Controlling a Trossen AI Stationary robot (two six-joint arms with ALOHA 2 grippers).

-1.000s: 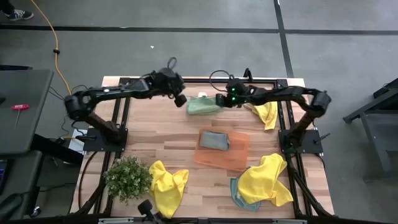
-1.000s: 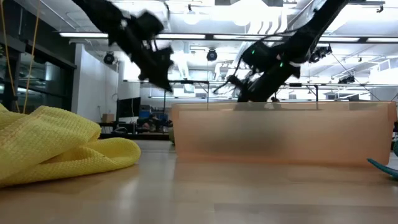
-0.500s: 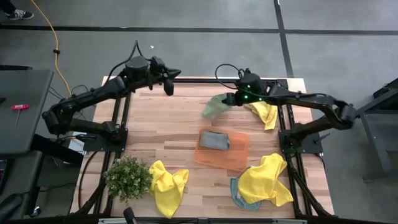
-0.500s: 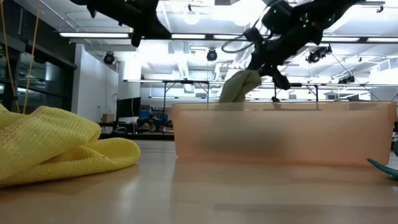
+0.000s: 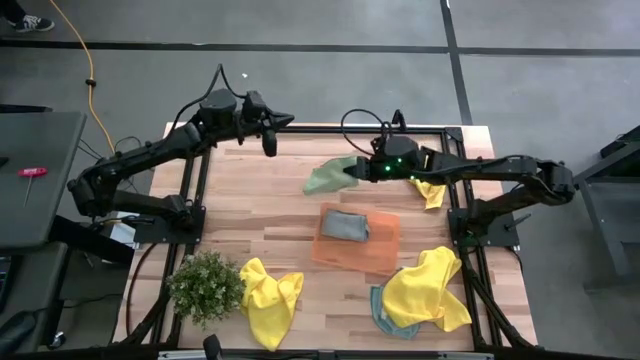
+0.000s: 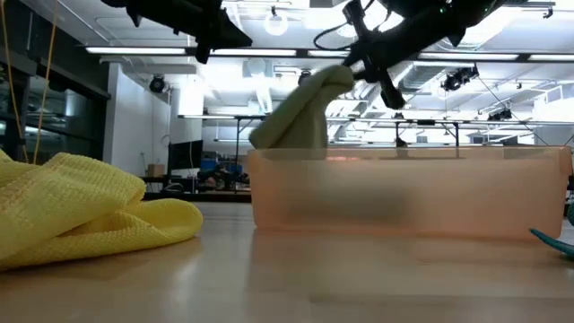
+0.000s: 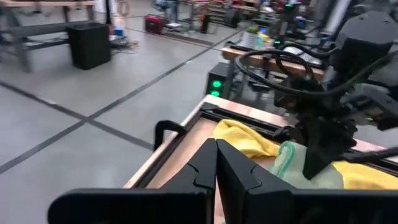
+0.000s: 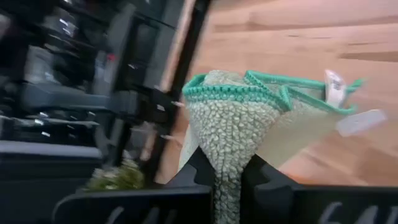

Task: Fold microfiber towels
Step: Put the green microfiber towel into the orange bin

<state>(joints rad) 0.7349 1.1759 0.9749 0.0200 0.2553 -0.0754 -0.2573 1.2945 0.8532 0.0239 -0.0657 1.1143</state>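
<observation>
Lifting now: the right gripper (image 5: 352, 171) has its jaws clamped on a corner of the pale green towel (image 5: 326, 178), which hangs off the fingers above the far middle of the tabletop (image 5: 250, 205), probably so it can be carried to open wood and spread out.
Grip detail: in the right wrist view the pale green towel (image 8: 239, 118) is bunched into a narrow wad between the two dark fingers, its darker green stitched hem looped above them and a small white label showing at one side.
Waiting arm: the left gripper (image 5: 268, 142) hovers over the far left corner with jaws pressed together and nothing in them, seemingly kept clear of the lift.
Done piece: a grey-blue towel (image 5: 344, 225) lies as a neat rectangle in the orange bin (image 5: 385, 250) at the tabletop's middle, which looks like the drop spot for folded ones.
Still crumpled: one yellow towel (image 5: 431, 184) by the far right edge, another yellow towel (image 5: 270, 297) at the near edge beside the potted plant (image 5: 206, 285), and a third yellow towel (image 5: 428, 290) heaped on a teal towel (image 5: 382, 312) near the near right corner.
Texture: fuzzy waffle weave, soft and limp.
</observation>
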